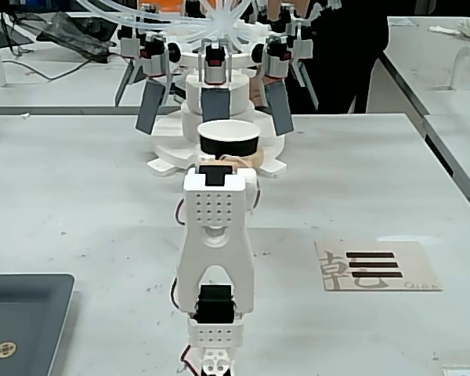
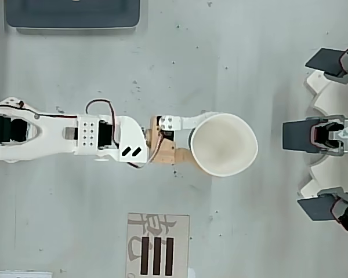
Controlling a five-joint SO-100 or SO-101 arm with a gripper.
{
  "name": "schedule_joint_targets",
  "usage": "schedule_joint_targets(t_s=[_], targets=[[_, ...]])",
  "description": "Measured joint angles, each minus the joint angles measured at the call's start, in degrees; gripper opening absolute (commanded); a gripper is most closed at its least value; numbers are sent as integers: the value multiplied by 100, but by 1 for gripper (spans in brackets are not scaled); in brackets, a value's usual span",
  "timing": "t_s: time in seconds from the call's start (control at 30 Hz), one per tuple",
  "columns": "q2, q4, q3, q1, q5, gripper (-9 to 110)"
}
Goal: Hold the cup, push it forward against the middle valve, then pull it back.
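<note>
In the overhead view my gripper is shut on the cup. A white finger and a tan finger clasp the cup's left side, and the white inside shows from above. In the fixed view the cup appears black with a white rim, just beyond my white arm, which hides most of the gripper. The middle valve, a flat grey paddle, stands a short gap to the right of the cup. From the fixed view the middle valve hangs straight behind the cup, under its red and black head.
Two slanted grey paddles flank the middle one on a white round stand. A dark tray lies at the near left of the table. A printed card lies to the arm's right. A person in black stands behind the stand.
</note>
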Motion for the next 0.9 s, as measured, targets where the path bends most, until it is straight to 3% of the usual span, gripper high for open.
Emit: schedule_joint_targets(t_s=[0.5,0.9], targets=[[-1099,861,-1687,-220,149,5],[-3331,1793,-4799,-255,149,5]])
